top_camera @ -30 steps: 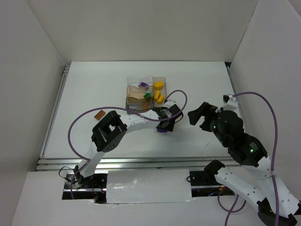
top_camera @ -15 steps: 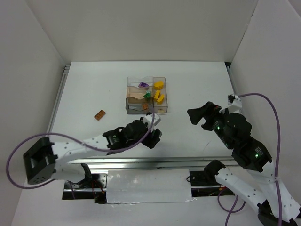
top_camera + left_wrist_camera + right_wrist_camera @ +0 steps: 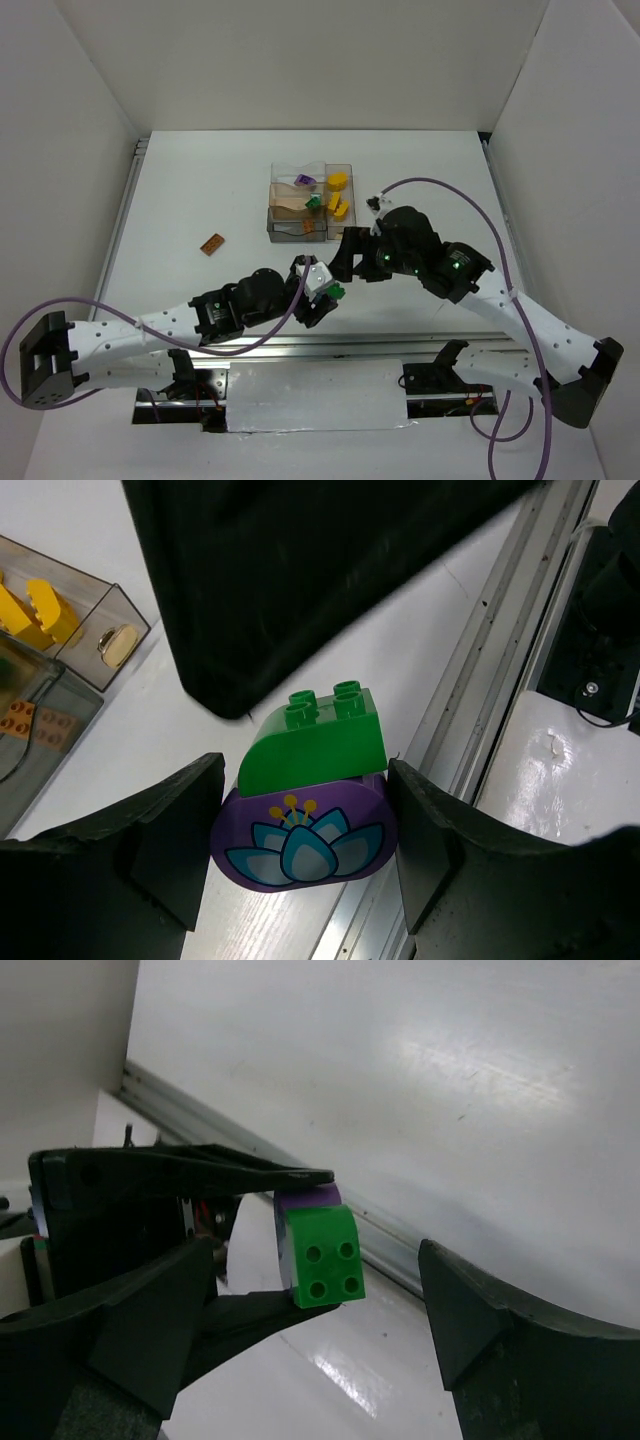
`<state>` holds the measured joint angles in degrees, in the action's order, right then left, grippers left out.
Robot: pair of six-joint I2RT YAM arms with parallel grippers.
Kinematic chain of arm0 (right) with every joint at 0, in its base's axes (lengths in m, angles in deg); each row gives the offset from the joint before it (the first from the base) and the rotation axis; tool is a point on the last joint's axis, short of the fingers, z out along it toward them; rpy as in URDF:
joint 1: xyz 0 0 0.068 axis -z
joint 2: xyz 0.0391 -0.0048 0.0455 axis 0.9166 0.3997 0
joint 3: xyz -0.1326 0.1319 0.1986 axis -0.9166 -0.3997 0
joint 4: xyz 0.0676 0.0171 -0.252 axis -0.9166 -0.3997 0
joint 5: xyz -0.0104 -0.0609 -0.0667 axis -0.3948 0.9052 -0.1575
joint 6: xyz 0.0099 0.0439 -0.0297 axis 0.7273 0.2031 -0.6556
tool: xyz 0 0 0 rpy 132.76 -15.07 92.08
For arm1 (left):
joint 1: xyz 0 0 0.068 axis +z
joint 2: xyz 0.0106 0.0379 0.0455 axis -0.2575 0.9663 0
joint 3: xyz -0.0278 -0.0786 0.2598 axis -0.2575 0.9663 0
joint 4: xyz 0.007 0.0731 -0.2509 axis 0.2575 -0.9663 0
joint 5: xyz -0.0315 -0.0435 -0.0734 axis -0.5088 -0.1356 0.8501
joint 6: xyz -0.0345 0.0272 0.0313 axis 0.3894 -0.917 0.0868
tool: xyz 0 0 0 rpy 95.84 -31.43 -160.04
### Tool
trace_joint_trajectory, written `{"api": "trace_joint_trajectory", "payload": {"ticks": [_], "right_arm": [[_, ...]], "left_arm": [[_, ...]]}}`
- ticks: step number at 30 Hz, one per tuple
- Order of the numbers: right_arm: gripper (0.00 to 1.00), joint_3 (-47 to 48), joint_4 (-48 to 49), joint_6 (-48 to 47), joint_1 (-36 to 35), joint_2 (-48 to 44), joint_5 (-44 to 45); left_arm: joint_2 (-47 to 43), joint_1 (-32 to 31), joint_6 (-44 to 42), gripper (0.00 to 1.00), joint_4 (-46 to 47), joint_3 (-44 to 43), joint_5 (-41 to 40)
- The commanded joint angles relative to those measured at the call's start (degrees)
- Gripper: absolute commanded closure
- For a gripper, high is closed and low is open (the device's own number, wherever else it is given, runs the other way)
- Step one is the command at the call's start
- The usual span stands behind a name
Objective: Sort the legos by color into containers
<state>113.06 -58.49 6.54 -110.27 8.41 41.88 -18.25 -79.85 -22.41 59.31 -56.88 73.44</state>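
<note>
My left gripper [image 3: 325,292] is shut on the rounded purple piece with the green top [image 3: 335,292], near the table's front edge. In the left wrist view the piece [image 3: 305,830] sits between both fingers of that gripper [image 3: 305,845], flower print facing the camera. My right gripper [image 3: 347,262] is open, just right of and behind the piece. In the right wrist view the green top [image 3: 320,1257] lies between the spread fingers of my right gripper [image 3: 315,1252] without touching them. The containers [image 3: 275,200] hold yellow [image 3: 338,180], purple [image 3: 305,181] and green [image 3: 313,202] legos. An orange-brown brick [image 3: 211,244] lies on the table at left.
Metal rails [image 3: 300,343] run along the table's front edge, right under the two grippers. White walls enclose the table on the left, back and right. The bins also show at the upper left of the left wrist view [image 3: 100,610].
The left arm rose in front of the bins, carrying the purple-and-green piece. The right arm swept in from the right and now faces that piece with open jaws.
</note>
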Motion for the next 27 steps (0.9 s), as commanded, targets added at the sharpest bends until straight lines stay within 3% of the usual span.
{"api": "trace_joint_trajectory", "payload": {"ticks": [1, 5, 11, 14, 16, 20, 22, 25, 26, 27], "right_arm": [[0.11, -1.7, 4.8, 0.3, -2.5, 0.4, -8.0], [0.16, -2.3, 4.7, 0.0, -4.4, 3.7, -9.3], [0.32, -4.1, 6.8, -0.8, -4.9, 6.2, -14.6], [0.50, -4.3, 7.8, -1.3, -4.9, 6.9, -15.3], [0.51, -4.5, 9.7, -1.1, -4.9, 6.9, -15.4], [0.38, -4.1, 11.8, -1.1, -4.9, 7.2, -16.0], [0.43, -3.7, 12.2, -1.1, -4.8, 7.7, -16.5], [0.71, -2.7, 11.9, -1.5, -4.9, 8.4, -17.5], [0.90, -2.1, 11.5, -1.8, -4.9, 8.4, -17.5], [0.97, -1.7, 11.3, -1.9, -4.8, 8.4, -16.8]], "left_arm": [[-2.6, -1.3, -4.0, 1.00, 0.7, -2.3, -2.2], [-3.5, -1.7, -4.0, 1.00, -0.3, -2.8, -4.6], [-6.0, -2.3, -4.0, 1.00, 0.4, -1.8, -6.1], [-7.2, -2.6, -4.0, 1.00, 0.6, -1.3, -5.5], [-7.5, -2.7, -4.0, 1.00, 0.5, -1.1, -4.5], [-8.4, -3.3, -4.0, 1.00, 0.2, -1.0, -2.8], [-8.9, -3.5, -4.0, 1.00, 0.0, -0.5, -3.2], [-10.0, -3.7, -4.0, 1.00, -0.6, -0.1, -3.1], [-10.5, -3.7, -4.0, 1.00, -0.8, 0.2, -2.9], [-10.7, -3.8, -4.0, 1.00, -0.8, 0.4, -2.7]]}}
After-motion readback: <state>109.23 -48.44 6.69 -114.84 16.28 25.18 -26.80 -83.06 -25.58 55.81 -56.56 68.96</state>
